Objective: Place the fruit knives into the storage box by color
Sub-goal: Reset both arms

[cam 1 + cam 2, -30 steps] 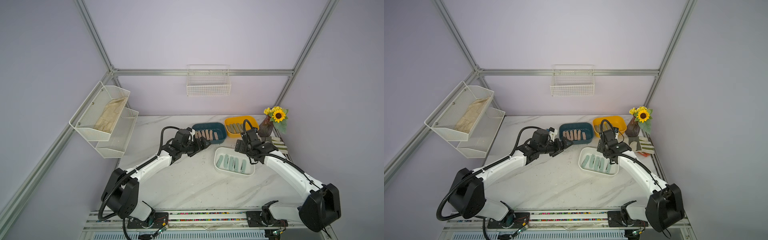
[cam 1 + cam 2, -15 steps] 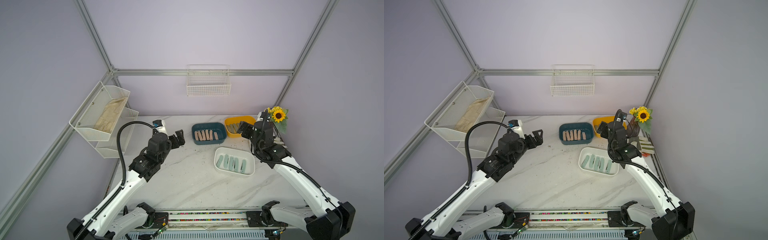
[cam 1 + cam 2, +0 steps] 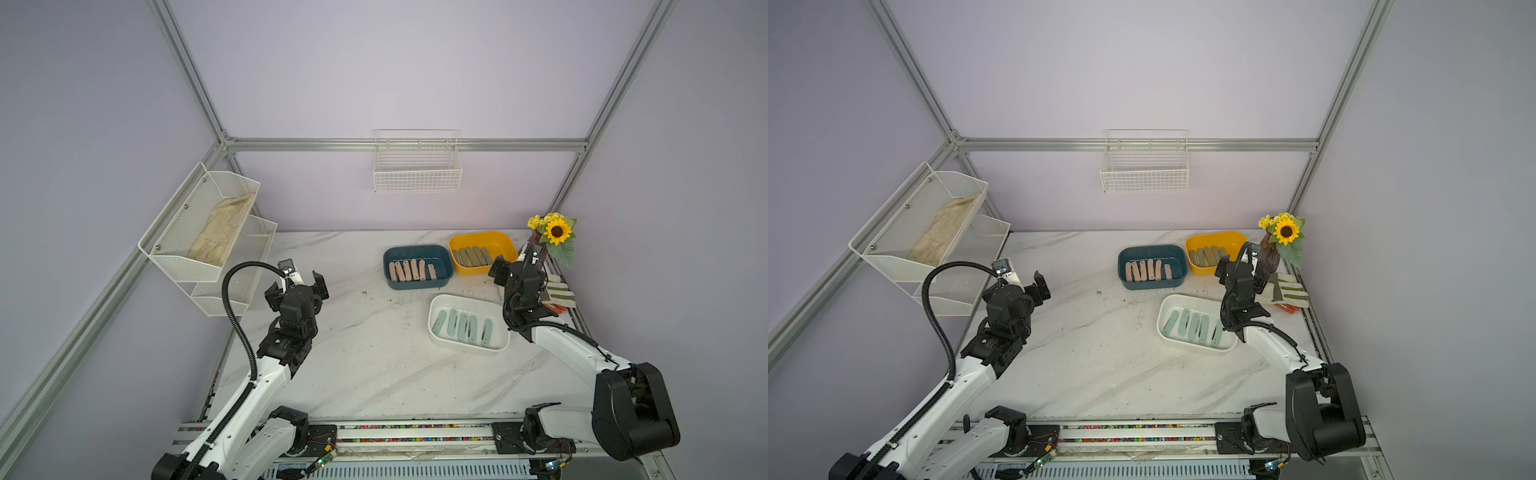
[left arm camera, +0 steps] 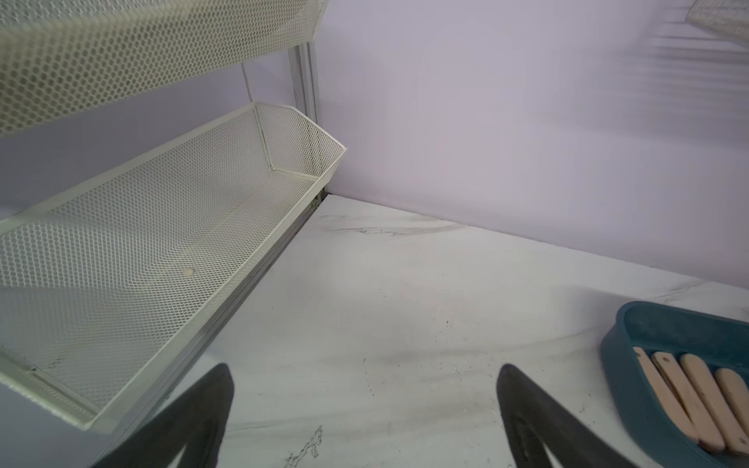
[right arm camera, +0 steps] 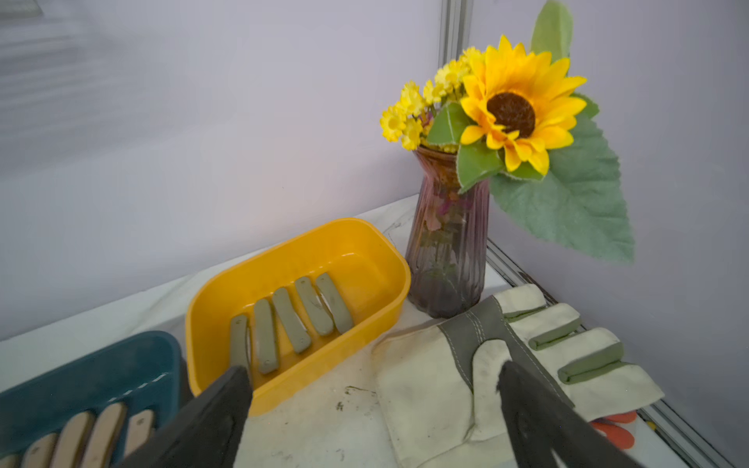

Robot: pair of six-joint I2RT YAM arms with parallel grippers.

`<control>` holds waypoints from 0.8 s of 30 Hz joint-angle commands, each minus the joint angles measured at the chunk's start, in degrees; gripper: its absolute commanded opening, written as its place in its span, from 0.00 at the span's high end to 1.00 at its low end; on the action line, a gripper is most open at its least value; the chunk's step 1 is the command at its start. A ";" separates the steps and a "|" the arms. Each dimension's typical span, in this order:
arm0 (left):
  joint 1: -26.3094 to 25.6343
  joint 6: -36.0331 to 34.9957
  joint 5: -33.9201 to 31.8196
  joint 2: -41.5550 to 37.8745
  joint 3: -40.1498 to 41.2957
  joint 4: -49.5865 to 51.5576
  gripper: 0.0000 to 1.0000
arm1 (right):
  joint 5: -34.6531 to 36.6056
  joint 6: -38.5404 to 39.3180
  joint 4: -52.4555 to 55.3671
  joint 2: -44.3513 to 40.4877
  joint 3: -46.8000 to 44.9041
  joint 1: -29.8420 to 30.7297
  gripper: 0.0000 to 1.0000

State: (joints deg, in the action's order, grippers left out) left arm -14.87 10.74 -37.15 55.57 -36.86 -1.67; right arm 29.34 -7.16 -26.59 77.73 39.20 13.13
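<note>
The left pincer (image 4: 364, 397) is spread wide and holds nothing. It hangs over bare counter (image 3: 374, 374) near the white mesh rack (image 4: 162, 243) on the left wall, well apart from the boxes. The right pincer (image 5: 373, 377) is likewise spread and empty. It is raised above the counter's far right part, between the yellow box (image 3: 478, 239) and the striped work glove (image 5: 466, 364), which lies beside a purple vase (image 5: 446, 251) of sunflowers.

The fruit knives lie sorted by color. The peach pink knives (image 3: 411, 270) sit side by side in the teal box (image 3: 417, 248); there are probably six, though the count is hard to make out from above. Five olive knives (image 5: 289, 320) lie in a row in the yellow box, just right of the teal one. Five mint green knives (image 3: 462, 327) lie in the white box (image 3: 465, 299), which stands nearer the robot than the other two boxes and close by the right arm.
</note>
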 commanded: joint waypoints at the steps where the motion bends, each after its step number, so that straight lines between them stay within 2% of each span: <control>1: 0.91 -4.86 -2.92 4.63 5.15 -10.57 0.00 | 0.96 5.26 -13.42 3.51 -2.88 -0.02 0.03; 5: 2.91 -6.07 -2.60 10.96 10.58 -25.11 0.00 | -2.91 9.54 -25.24 9.36 -6.87 -1.15 0.03; 8: 5.49 -6.66 1.10 16.06 14.25 -37.03 0.00 | -8.99 10.53 -37.41 14.20 -10.89 -2.96 0.03; 9: 6.51 -7.71 2.77 18.08 14.21 -38.72 0.00 | -11.00 11.92 -42.71 16.25 -12.14 -3.55 0.03; 12: 8.74 -9.16 7.99 23.22 14.22 -42.24 0.00 | -20.97 13.70 -48.26 20.64 -13.04 -5.12 0.03; 14: 9.85 -9.33 9.96 26.44 15.17 -46.49 0.00 | -23.25 13.77 -56.62 25.24 -14.76 -5.84 0.03; 16: 10.91 -9.56 12.26 29.20 15.69 -49.46 0.00 | -25.38 12.88 -51.45 24.00 -13.54 -6.64 0.03; 19: 11.27 -10.61 14.58 34.88 15.27 -53.74 0.00 | -28.56 9.74 -49.39 24.51 -12.11 -9.69 0.03; 24: 14.01 -8.57 19.81 34.60 14.12 -50.44 0.00 | -24.65 9.84 -50.04 24.11 -12.44 -9.62 0.03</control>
State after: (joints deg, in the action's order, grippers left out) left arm -2.59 2.11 -21.56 90.91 -23.22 -47.22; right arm 4.73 2.87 -72.99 102.35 26.52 3.40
